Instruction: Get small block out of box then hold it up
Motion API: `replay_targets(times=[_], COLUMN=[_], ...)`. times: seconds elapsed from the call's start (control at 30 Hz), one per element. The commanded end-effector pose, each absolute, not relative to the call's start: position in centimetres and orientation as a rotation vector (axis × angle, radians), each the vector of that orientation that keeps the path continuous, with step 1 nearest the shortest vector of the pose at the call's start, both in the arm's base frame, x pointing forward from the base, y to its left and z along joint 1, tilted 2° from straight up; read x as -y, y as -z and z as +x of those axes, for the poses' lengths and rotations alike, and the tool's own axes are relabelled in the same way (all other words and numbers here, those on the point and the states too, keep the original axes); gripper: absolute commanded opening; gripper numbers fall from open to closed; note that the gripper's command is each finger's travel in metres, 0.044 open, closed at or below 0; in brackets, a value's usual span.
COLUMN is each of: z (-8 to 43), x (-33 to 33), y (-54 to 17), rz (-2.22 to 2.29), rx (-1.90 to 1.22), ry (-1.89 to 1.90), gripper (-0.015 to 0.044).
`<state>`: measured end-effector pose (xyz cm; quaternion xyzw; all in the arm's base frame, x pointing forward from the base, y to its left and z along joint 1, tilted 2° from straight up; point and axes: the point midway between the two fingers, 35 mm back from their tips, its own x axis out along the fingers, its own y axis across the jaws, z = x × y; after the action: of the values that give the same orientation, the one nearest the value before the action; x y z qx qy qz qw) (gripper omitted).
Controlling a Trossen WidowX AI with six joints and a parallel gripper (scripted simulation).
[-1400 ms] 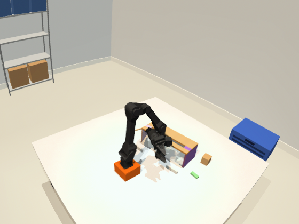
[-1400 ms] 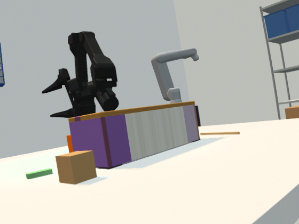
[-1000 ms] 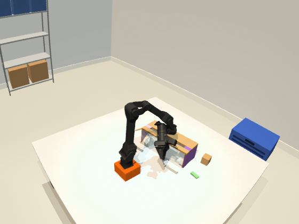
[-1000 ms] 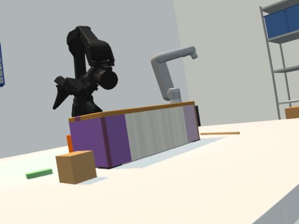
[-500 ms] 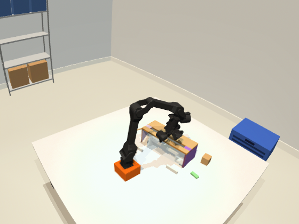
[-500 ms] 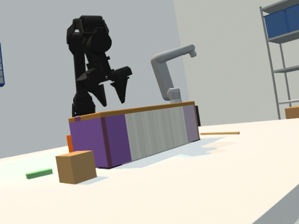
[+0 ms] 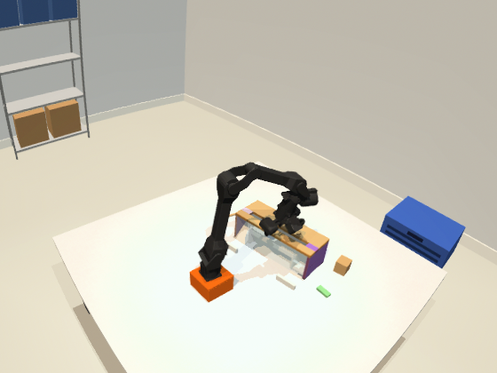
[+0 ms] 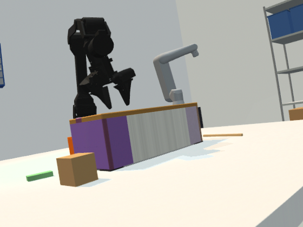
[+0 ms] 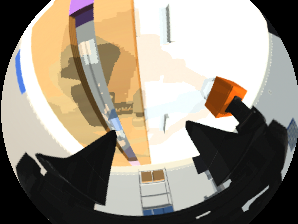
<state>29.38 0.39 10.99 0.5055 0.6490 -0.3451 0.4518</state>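
Note:
The box stands upright, with an orange wooden top, purple end parts and a clear front. A long narrow slot runs along its top. My gripper is open and empty, pointing down just above the box top, its fingers apart across the slot side and front edge in the wrist view. I cannot make out the small block on the shelf; reflections, shadow and the arm hide the inside. Which shelf end is open cannot be told.
A brown cube and a green bar lie beyond the box's purple end. Pale strips lie before the clear front. A thin wooden stick lies past the far end. My orange base faces the front.

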Motion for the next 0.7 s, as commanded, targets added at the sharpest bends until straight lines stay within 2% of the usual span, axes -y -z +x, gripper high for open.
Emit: replay_targets(times=[0.0, 0.67], z=[29.5, 29.8], x=[-0.5, -0.6], y=[-10.4, -7.1], rz=[1.256, 1.256], rx=[-1.606, -1.606], ry=[0.852, 0.852], gripper=[0.0400, 0.0400])
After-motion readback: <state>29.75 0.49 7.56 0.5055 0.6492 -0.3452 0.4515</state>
